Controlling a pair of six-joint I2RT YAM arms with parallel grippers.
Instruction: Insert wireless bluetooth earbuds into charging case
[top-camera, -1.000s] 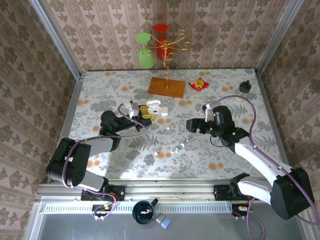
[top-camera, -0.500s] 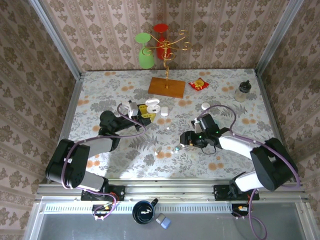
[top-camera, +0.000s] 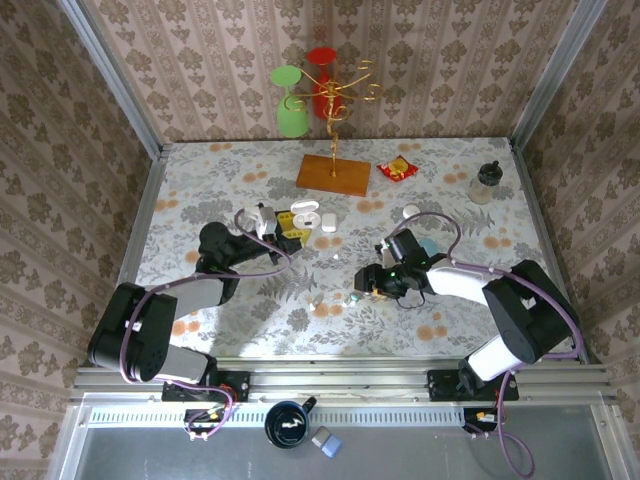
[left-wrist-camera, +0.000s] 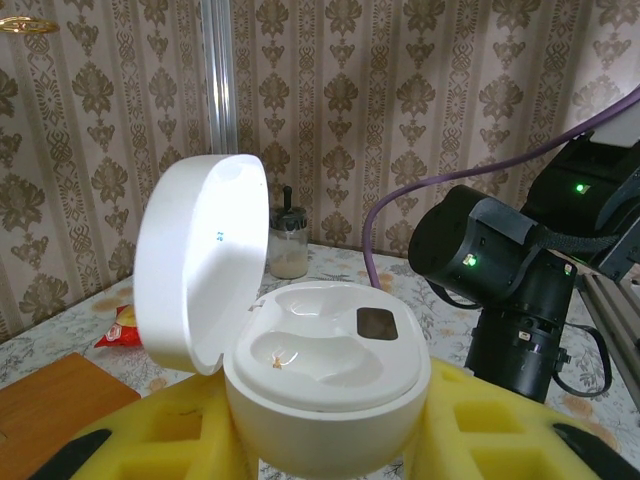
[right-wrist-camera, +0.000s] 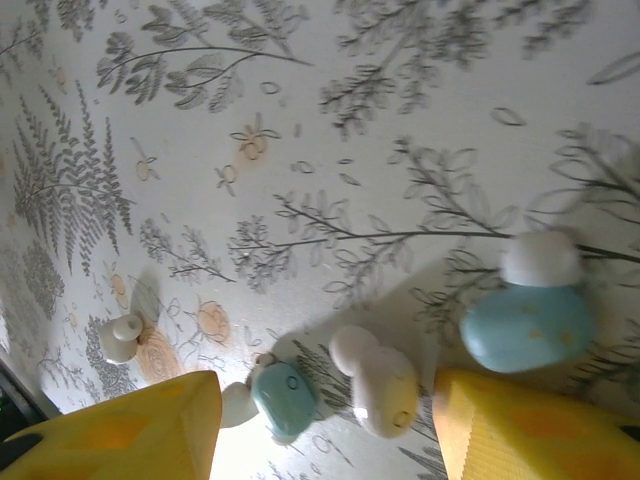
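My left gripper (left-wrist-camera: 325, 435) is shut on a white charging case (left-wrist-camera: 330, 365), clamped between its yellow pads (left-wrist-camera: 150, 440). The case's lid (left-wrist-camera: 200, 265) stands open and both wells look empty. In the top view the left gripper (top-camera: 268, 222) sits left of centre. My right gripper (top-camera: 366, 284) hangs low over the table, open. Between its yellow fingertips (right-wrist-camera: 140, 425) lie a pale-blue earbud (right-wrist-camera: 283, 400) and a white earbud (right-wrist-camera: 382, 388). The left fingertip is nearly against the blue earbud's white tip. Another pale-blue earbud (right-wrist-camera: 525, 325) lies just beyond the right fingertip, and a small white earbud (right-wrist-camera: 122, 338) lies further left.
One more white case lies just right of the left gripper. A wooden stand (top-camera: 333, 174) with green and red glasses is at the back, beside a red packet (top-camera: 397, 168) and a small jar (top-camera: 487, 182). A white disc (top-camera: 410, 211) and a pale-blue case (top-camera: 428, 245) lie behind the right gripper.
The right arm has swung left and down onto the cluster of earbuds, and its jaws have narrowed around two of them. The left gripper has held still with the case.
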